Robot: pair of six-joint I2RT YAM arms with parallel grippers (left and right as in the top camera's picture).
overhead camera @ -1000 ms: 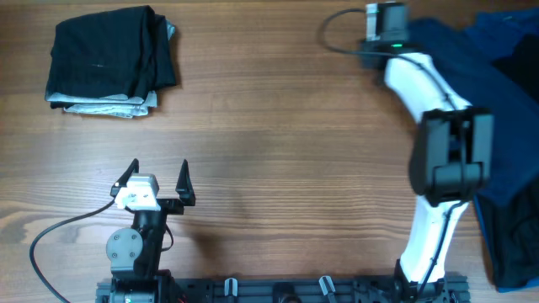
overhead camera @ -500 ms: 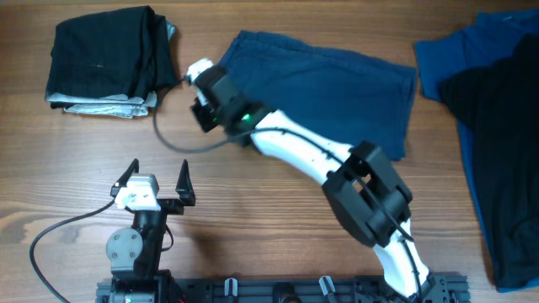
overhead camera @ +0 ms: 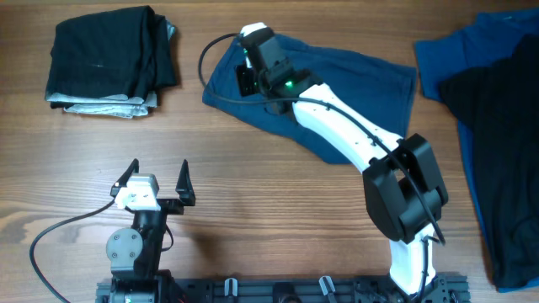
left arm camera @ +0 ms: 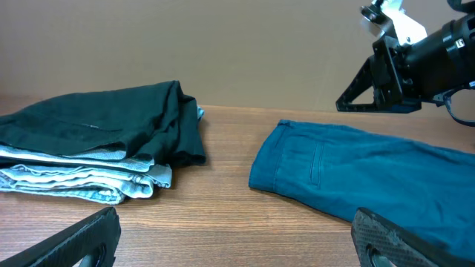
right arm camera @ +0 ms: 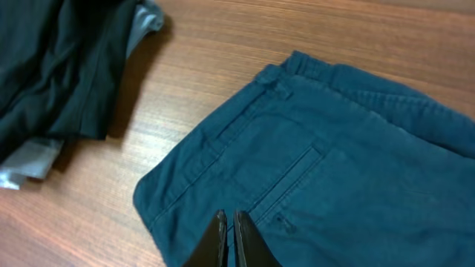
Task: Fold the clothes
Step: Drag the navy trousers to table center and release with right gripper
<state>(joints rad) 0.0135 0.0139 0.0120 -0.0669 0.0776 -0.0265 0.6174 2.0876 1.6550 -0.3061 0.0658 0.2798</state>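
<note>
Right end effector (right arm camera: 230,216) now over shorts (right arm camera: 334,148)

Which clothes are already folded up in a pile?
The black bundle stacked on the light grey one, far left. The navy shorts, the bright blue garment and the black garment at right lie spread out.

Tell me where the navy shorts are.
In the overhead view the shorts lie spread at the table's far centre, between the folded stack on the left and the loose blue and black clothes on the right, partly under the right arm.
</note>
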